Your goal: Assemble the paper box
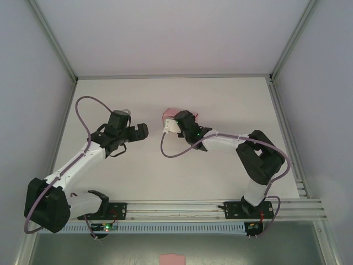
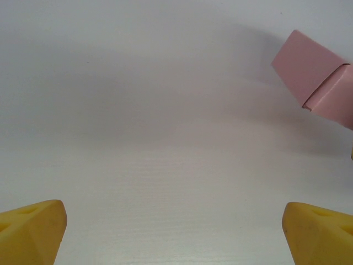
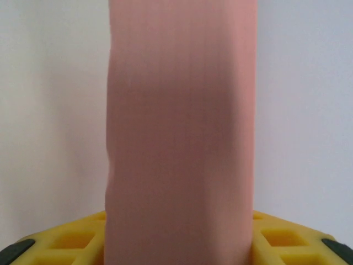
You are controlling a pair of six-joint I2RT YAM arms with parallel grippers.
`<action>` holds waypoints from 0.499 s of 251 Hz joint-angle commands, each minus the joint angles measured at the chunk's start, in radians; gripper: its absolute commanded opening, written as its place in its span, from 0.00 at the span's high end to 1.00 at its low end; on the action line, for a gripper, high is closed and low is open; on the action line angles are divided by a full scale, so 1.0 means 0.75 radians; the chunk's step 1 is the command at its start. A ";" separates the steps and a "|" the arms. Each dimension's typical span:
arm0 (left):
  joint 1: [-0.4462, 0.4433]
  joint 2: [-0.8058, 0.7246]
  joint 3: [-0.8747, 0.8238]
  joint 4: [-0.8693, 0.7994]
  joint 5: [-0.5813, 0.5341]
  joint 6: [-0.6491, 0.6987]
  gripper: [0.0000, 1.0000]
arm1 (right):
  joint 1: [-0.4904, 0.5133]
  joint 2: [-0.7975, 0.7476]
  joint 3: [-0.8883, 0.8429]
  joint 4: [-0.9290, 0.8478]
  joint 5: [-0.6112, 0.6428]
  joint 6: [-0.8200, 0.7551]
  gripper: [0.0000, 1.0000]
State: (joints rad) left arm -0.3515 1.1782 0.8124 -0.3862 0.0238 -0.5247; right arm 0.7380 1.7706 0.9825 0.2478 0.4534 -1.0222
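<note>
looking from the top, the pink paper box (image 1: 169,115) sits at the tip of the right gripper (image 1: 177,123), the left gripper (image 1: 135,124) off to the left of the box. left wrist: jaws wide open, box up at the right. right wrist: yellow fingers (image 3: 66,243) squeeze the box

The box (image 3: 182,127) is showing as thin pink card, matt and smooth, with faint fine ribbing running down its face and crisp folded edges. The table (image 2: 165,165) is looking white and matt, carrying a faint streaky grain. The left fingers (image 2: 33,232) and right fingers (image 3: 281,243) are reading as yellow moulded plastic or rubber, dull and slightly pitted, the right ones showing square pockets. The arms (image 1: 77,160) are wearing black and white plastic shells with a low sheen. The cable (image 1: 78,110) is looking smooth and purple. The rail (image 1: 182,207) is gleaming as bare grooved metal.
</note>
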 commanded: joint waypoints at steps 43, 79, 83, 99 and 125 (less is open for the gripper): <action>0.014 -0.068 -0.043 -0.021 -0.076 -0.020 0.00 | 0.087 0.089 -0.116 0.229 0.103 -0.066 0.46; 0.012 -0.083 -0.070 -0.015 -0.089 -0.017 0.00 | 0.139 0.068 -0.181 0.148 0.074 -0.030 0.50; 0.014 -0.084 -0.071 -0.016 -0.087 -0.016 0.00 | 0.144 0.057 -0.179 0.110 0.067 -0.013 0.47; 0.013 -0.090 -0.074 -0.013 -0.083 -0.010 0.00 | 0.167 0.007 -0.178 -0.045 0.021 0.063 0.28; 0.013 -0.092 -0.072 -0.003 -0.085 -0.002 0.00 | 0.191 -0.102 -0.179 -0.228 -0.054 0.197 0.15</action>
State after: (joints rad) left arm -0.3511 1.1320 0.7631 -0.3904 -0.0120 -0.5289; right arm 0.8623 1.7966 0.8577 0.2760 0.4767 -0.9924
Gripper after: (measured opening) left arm 0.999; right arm 0.792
